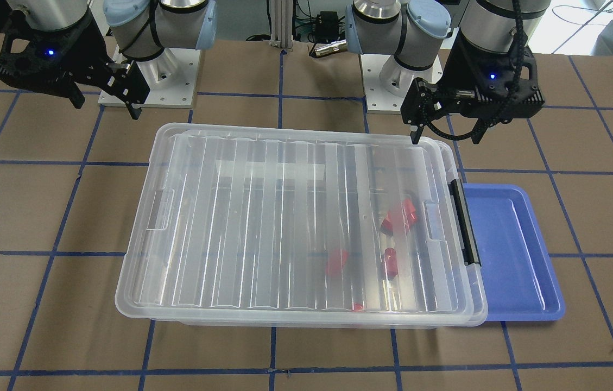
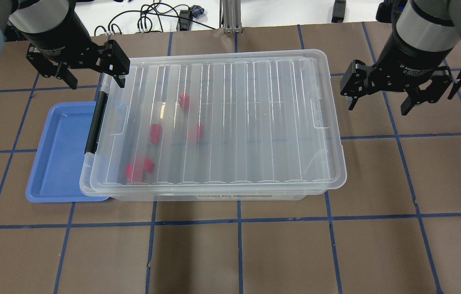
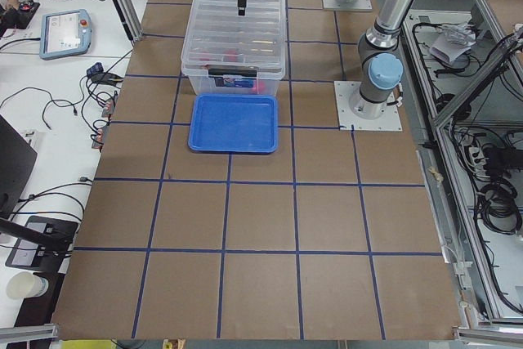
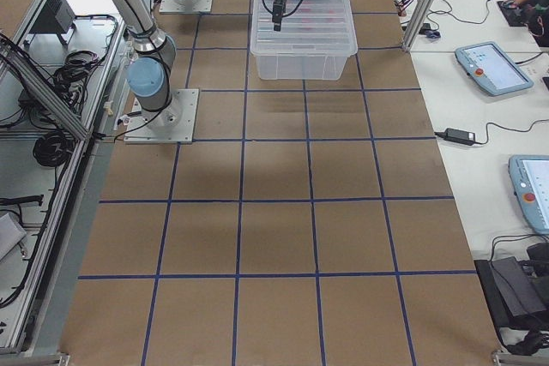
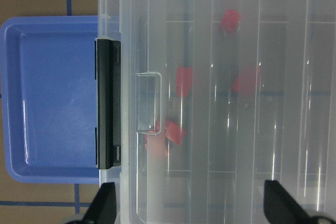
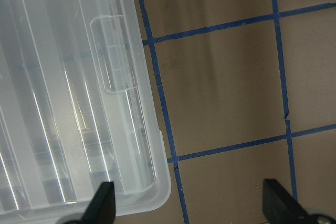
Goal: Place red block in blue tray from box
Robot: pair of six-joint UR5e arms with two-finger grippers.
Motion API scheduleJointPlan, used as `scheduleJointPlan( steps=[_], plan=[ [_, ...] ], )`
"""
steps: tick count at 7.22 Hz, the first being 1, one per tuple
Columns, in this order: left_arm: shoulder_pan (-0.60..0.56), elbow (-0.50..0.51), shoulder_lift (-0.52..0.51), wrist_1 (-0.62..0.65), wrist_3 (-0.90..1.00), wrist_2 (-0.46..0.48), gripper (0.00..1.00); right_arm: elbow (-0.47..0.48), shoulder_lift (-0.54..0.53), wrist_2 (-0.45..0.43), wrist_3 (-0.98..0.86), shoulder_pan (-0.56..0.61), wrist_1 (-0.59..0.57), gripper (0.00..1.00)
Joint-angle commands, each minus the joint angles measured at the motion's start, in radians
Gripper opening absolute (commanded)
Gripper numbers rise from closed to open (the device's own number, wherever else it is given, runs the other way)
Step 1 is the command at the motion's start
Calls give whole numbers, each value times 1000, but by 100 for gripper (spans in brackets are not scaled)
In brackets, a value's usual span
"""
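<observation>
Front-facing view: one clear plastic box [image 1: 295, 217] with a ribbed see-through lid stands shut on my brown, tape-gridded worktop [image 1: 40, 304]. One black latch bar [image 1: 465, 222] closes its short end. One shallow periwinkle-blue plastic tray [image 1: 518, 255], round-cornered, lies against that end, towards the worktop's left edge.

Overhead view: I count four red plastic patches through the lid, three small and one wider notched piece [image 2: 139, 168]. The small red block [image 2: 155, 133] lies inside the box near the latch end. My left jaws gape wide over the box's latch-end corner. My right jaws gape wide over the worktop past the opposite end. Both hold nothing.

Left wrist view: the red block looks blurred under the ribs.
</observation>
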Motion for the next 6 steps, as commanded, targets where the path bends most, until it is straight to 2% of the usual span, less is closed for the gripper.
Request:
scheduleJointPlan(
  steps=[1,4,6],
  plan=[
    [0,1,-2,3,0,2,100,5,1,-3,-3,0,0,100],
    [0,-2,8,3,3,0,100,-11,1,37,-17,0,-6,100],
    [0,1,1,3,3,-1,100,5,10,27,-20,0,-53,100]
  ],
)
